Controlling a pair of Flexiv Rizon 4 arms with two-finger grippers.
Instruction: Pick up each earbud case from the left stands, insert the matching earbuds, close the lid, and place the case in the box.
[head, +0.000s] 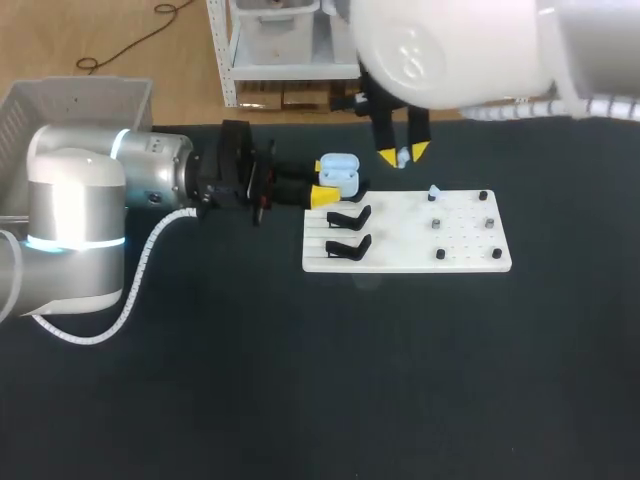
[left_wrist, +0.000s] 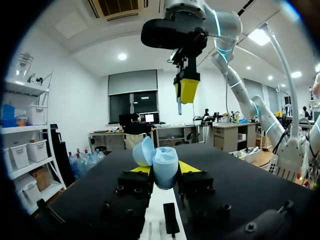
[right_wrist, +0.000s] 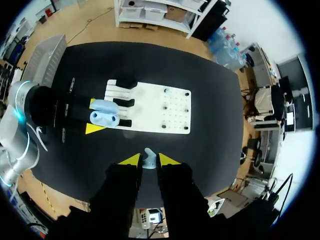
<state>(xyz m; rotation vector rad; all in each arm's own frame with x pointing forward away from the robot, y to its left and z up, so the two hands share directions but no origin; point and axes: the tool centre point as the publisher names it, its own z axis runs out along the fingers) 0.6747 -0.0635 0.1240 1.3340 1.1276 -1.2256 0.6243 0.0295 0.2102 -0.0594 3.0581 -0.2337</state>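
Note:
My left gripper (head: 334, 182) is shut on a light blue earbud case (head: 338, 172) with its lid open, just off the back left corner of the white board (head: 470, 255). In the left wrist view the case (left_wrist: 165, 169) sits upright between the yellow tips, lid (left_wrist: 143, 151) tipped back. My right gripper (head: 403, 153) hangs above and beyond the case, shut on a small pale blue earbud (right_wrist: 149, 159). From the left wrist the right gripper (left_wrist: 186, 91) shows overhead. Another earbud (head: 434, 191) rests on a peg of the board.
Three black stands (head: 348, 216) (head: 347, 246) sit on the board's left part, and small dark pegs (head: 462, 225) dot its right part. A grey box (head: 60, 110) stands at the table's back left corner.

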